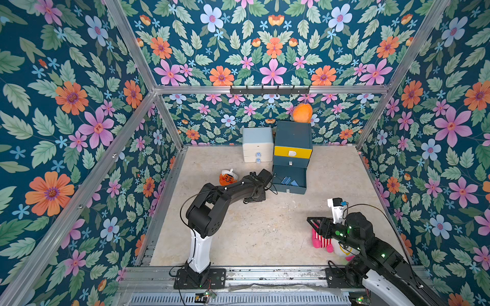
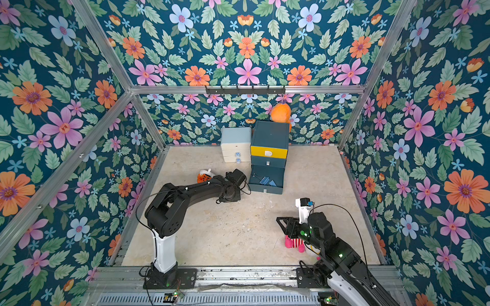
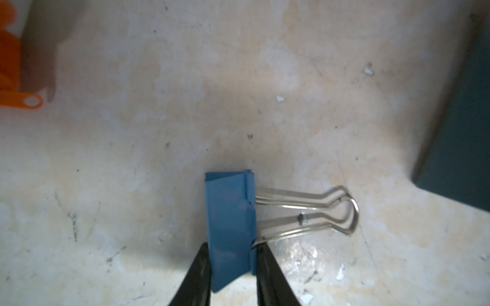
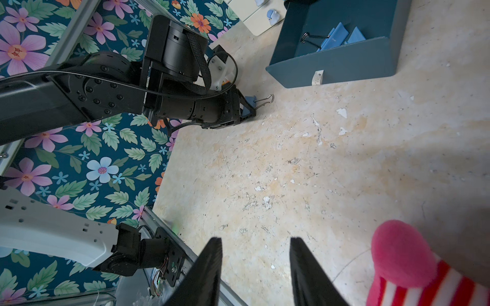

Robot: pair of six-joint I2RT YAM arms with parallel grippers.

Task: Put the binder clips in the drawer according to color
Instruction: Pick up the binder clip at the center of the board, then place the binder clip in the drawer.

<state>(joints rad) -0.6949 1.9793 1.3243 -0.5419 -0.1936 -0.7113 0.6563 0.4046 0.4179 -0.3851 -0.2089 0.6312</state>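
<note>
A blue binder clip [image 3: 230, 220] with silver wire handles [image 3: 313, 212] sits at floor level between the black fingers of my left gripper [image 3: 232, 251], which is shut on its body. The right wrist view shows that same clip [image 4: 251, 100] in the left gripper [image 4: 245, 108], just beside the drawer cabinet [image 1: 293, 135]. The cabinet's bottom drawer [image 1: 290, 189] is pulled out, and blue clips [image 1: 289, 181] lie inside it [image 4: 336, 34]. My right gripper [image 4: 256, 241] hovers open over bare floor with nothing between its fingers; in a top view it [image 1: 313, 224] is at the front right.
A white and pale-blue drawer unit [image 1: 257, 144] stands left of the cabinet. An orange plush [image 1: 302, 112] sits on the cabinet top. A small orange toy [image 1: 227, 177] lies left of the left wrist. A pink striped plush [image 4: 403, 259] lies under the right arm.
</note>
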